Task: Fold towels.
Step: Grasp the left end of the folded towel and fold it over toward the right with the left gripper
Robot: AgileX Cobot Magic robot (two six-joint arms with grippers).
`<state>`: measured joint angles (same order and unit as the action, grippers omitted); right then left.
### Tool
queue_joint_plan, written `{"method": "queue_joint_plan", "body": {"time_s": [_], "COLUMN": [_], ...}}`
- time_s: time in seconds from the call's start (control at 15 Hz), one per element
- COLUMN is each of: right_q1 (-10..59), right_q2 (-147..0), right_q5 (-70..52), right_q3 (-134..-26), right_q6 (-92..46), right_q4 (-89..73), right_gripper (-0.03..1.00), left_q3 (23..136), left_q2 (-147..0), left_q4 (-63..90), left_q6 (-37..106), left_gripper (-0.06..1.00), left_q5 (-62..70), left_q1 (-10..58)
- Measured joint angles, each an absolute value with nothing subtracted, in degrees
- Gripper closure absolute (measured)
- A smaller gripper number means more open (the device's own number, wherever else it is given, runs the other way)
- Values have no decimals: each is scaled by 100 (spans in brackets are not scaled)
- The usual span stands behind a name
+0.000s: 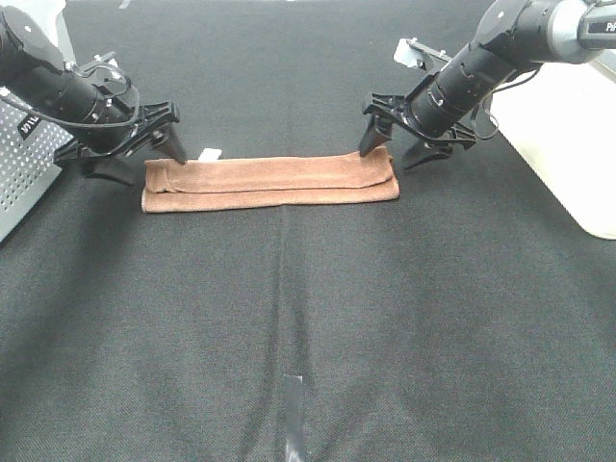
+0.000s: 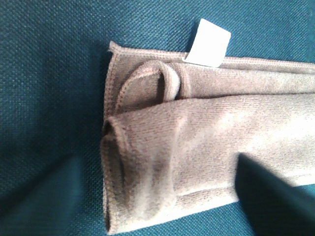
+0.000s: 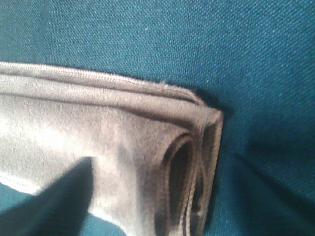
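The reddish-brown towel lies folded into a long narrow strip across the middle of the black cloth. Its small white tag sticks out at the far left end. My left gripper is open and hovers over the towel's left end, holding nothing. The tag also shows in the left wrist view, where one dark finger crosses the towel's edge. My right gripper is open over the towel's right end, where the folded layers show. Two fingers show there.
A grey perforated metal box stands at the left edge. A white container stands at the right. A strip of tape lies on the cloth at the front middle.
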<state>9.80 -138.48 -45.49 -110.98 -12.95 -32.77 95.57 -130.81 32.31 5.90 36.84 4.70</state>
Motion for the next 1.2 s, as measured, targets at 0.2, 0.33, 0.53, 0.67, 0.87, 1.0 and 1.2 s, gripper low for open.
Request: {"method": "queue_joint_plan", "body": {"time_s": [0.2, 0.33, 0.53, 0.67, 0.87, 1.0, 1.2], "right_q1": [980, 980, 980, 980, 980, 980, 980], "right_q2": [-13751, -13694, -13694, -13694, -13694, -13694, -13694], "right_q5": [-4773, -4824, -4830, -4830, -4824, -4824, -4824], "right_q3": [-11098, -11104, -11104, -11104, -11104, -11104, -11104], "right_q6": [-1295, -1295, -1295, -1295, -1295, -1295, -1295], "right_q4": [-3266, -3260, -3249, -3249, -3249, -3249, -3249], "right_gripper": [21, 21, 21, 21, 21, 21, 21], "left_q3": [9557, 9557, 9563, 9568, 9586, 9586, 9591], "left_q2": [-13081, -13144, -13333, -13367, -13442, -13505, -13568], "left_q4": [3060, 2934, 2928, 3105, 3249, 3380, 3421], "left_q6": [556, 487, 470, 487, 602, 642, 865], "left_gripper": [6, 6, 6, 7, 17, 37, 59], "left_q5": [3730, 3718, 3638, 3518, 3272, 3203, 3186], "left_q1": [470, 470, 470, 470, 493, 493, 516]}}
